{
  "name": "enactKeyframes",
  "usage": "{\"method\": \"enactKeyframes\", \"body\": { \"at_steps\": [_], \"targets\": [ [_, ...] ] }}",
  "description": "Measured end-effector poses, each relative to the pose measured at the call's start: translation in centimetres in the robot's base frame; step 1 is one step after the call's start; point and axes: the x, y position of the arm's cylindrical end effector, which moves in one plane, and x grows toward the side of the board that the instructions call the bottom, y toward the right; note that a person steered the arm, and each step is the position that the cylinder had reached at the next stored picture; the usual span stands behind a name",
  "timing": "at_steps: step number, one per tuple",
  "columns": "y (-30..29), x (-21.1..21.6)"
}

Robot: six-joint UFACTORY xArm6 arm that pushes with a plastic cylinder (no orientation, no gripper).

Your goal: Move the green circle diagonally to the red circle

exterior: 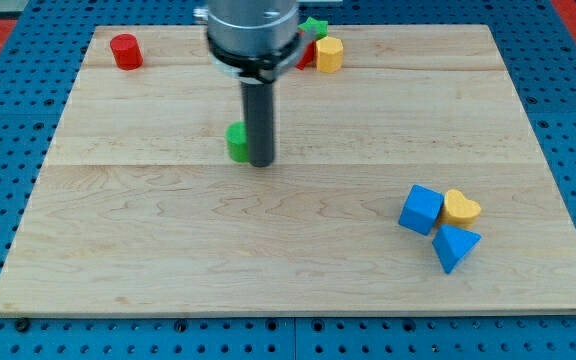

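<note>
The green circle (236, 142) stands on the wooden board (168, 250) left of the middle, partly hidden by my rod. My tip (261, 163) rests on the board right against the green circle's right side. The red circle (125, 51) stands near the board's top left corner, far up and to the left of the green circle.
At the view's top, behind my arm, sit a yellow block (329, 54), a green block (314, 27) and a partly hidden red block (306, 55). At the lower right lie a blue cube (421, 210), a yellow heart (460, 207) and a blue triangle (455, 246).
</note>
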Motion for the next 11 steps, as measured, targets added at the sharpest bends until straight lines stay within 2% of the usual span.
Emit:
{"method": "enactKeyframes", "body": {
  "at_steps": [2, 11],
  "targets": [
    [-8.2, -0.6],
    [-22.2, -0.6]
  ]
}}
